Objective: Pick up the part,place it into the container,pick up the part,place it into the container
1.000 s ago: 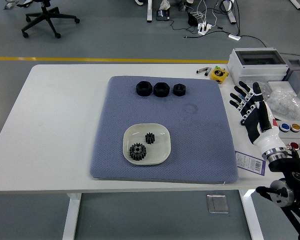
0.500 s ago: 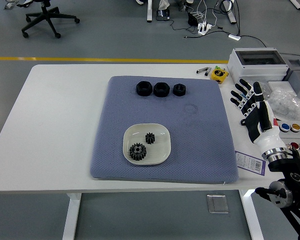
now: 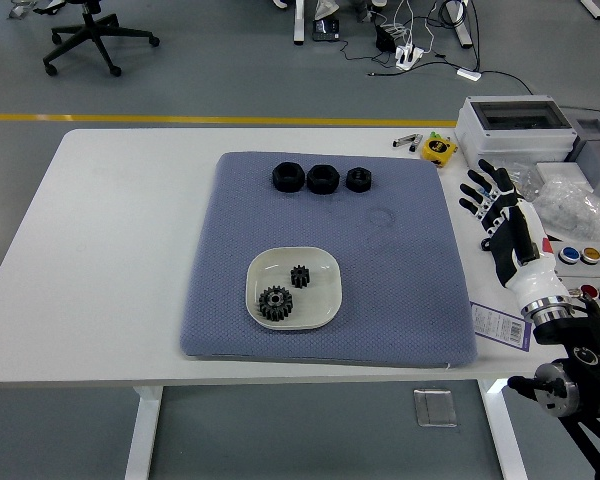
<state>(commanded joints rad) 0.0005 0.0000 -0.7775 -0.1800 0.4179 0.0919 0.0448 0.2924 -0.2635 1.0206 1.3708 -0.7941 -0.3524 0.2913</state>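
Already, in the head view, two black gears are sitting inside the white dish on the blue mat: a larger gear toward the near-left and a smaller gear just beside it toward the far side. Judging by that, both placements are looking finished, with nothing obviously left but to withdraw. Three black nuts are lying in a row at the mat's far edge, well apart from the dish, and I cannot tell whether they count as further parts. The right hand is hovering off the mat's right edge, fingers spread and holding nothing. No left arm is showing anywhere.
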